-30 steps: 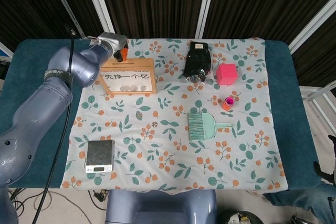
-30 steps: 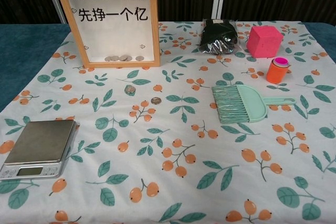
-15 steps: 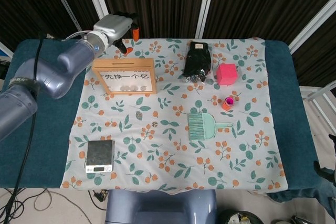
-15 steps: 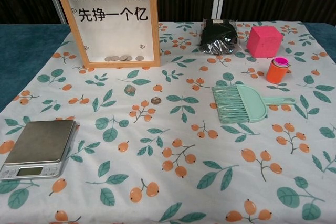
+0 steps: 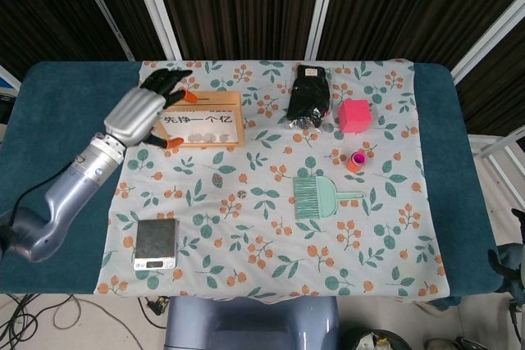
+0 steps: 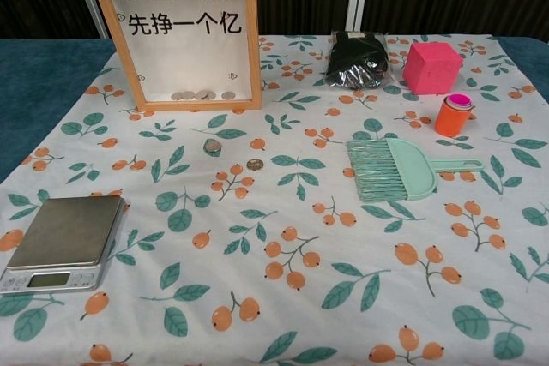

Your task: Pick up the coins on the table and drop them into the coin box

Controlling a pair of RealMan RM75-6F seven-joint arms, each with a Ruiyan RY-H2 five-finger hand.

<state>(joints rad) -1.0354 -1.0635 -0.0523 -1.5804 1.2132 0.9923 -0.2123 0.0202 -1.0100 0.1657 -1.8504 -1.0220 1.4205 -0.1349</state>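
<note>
The left hand [image 5: 146, 112], silver with orange fingertips, hangs fingers spread and holding nothing, over the 9 o'clock end of the wooden-framed coin box with a clear front and Chinese lettering [image 5: 199, 119], hiding that end in the head view; the chest view shows no hand at all. The right hand appears only at the right edge of the head view. Several coins lie inside the box at its base [image 6: 202, 94]. Two small round coins [image 6: 212, 146] [image 6: 254, 164] rest on the leaf-and-berry printed cloth [image 6: 283, 297] at about 6 o'clock from the box. Shiny clear plastic wraps the black fabric pouch [image 5: 310, 94].
</note>
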